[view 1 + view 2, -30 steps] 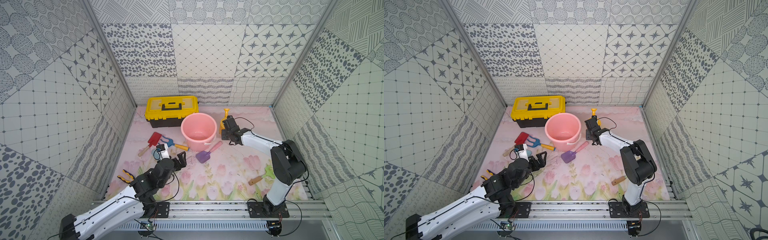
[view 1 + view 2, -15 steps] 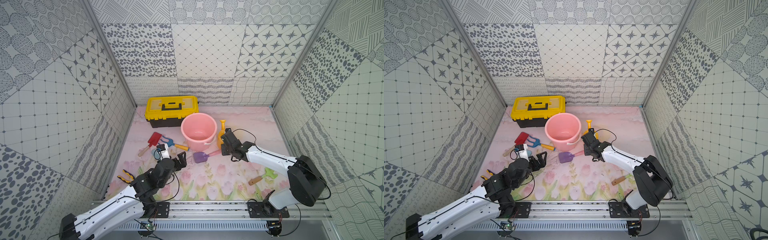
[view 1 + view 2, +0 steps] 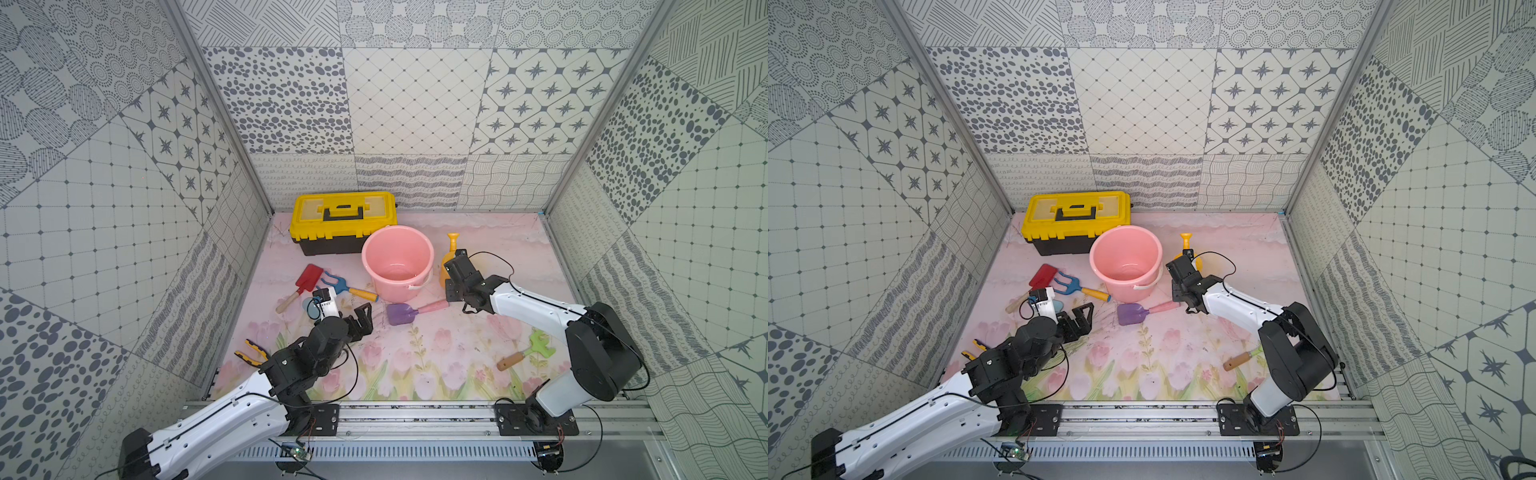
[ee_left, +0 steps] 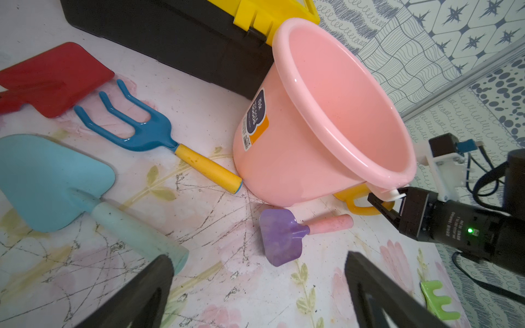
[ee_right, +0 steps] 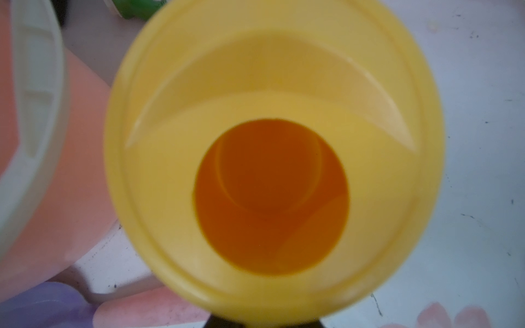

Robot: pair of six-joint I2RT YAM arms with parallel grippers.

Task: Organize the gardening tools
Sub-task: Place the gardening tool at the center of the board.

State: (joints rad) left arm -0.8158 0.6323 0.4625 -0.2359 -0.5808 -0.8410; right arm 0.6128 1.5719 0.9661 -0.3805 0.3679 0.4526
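Starting with both top views, the pink bucket [image 3: 397, 286] is being taken as the dial's centre. The purple spade [image 3: 401, 313] is lying at six o'clock just beside its base. The red spade [image 3: 308, 277] and blue rake [image 3: 334, 283] are lying at nine, and the light blue trowel [image 3: 308, 306] at eight is being partly hidden by the left arm's camera. The green rake [image 3: 540, 345] is lying at four, well apart. The left gripper [image 3: 353, 316] is being shown spread wide and empty at seven, while the right gripper [image 3: 449, 268] at three is being shown nearly closed against the yellow watering can [image 3: 453, 245]. In the left wrist view, the right jaws are being seen pinched on what appears to be the can's loop handle, and the purple spade's pink handle is lying clear of the bucket. In the right wrist view, the can's mouth is filling the frame and the jaws are barely being shown. The tools are being judged light, stiff moulded plastic or painted metal, some with wooden handles, with smooth, slippery blades, so each is best being gripped across its handle, near the neck.
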